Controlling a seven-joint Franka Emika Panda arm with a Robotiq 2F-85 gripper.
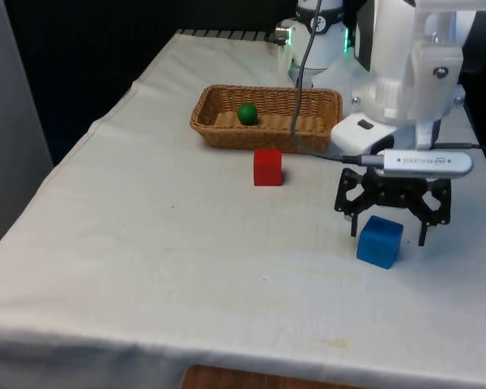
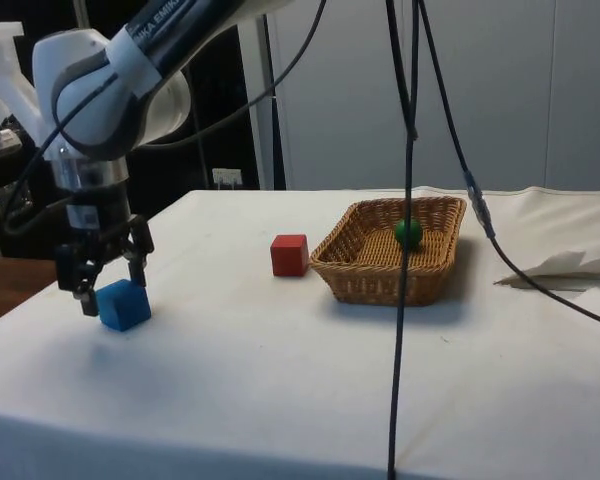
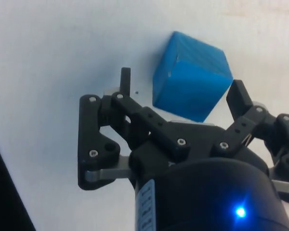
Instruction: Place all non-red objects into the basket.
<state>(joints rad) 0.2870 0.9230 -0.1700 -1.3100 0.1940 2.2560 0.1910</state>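
Observation:
A blue cube [image 1: 380, 241] [image 2: 124, 305] [image 3: 192, 77] rests on the white cloth near the front view's right. My gripper [image 1: 389, 235] [image 2: 110, 292] [image 3: 182, 86] is lowered over it and open, one finger on each side, and neither black finger [image 3: 125, 79] touches it. A red cube [image 1: 267, 168] [image 2: 289, 254] stands just in front of the wicker basket [image 1: 227, 136] [image 2: 380, 280]. Inside the basket lies a green ball [image 1: 247, 113] [image 2: 408, 233].
A grey cable [image 1: 296, 97] hangs from the arm across the basket. In the side view, black cables [image 2: 400, 300] drop in front of the basket. The table's edge [image 1: 470, 121] runs close to the gripper on the front view's right.

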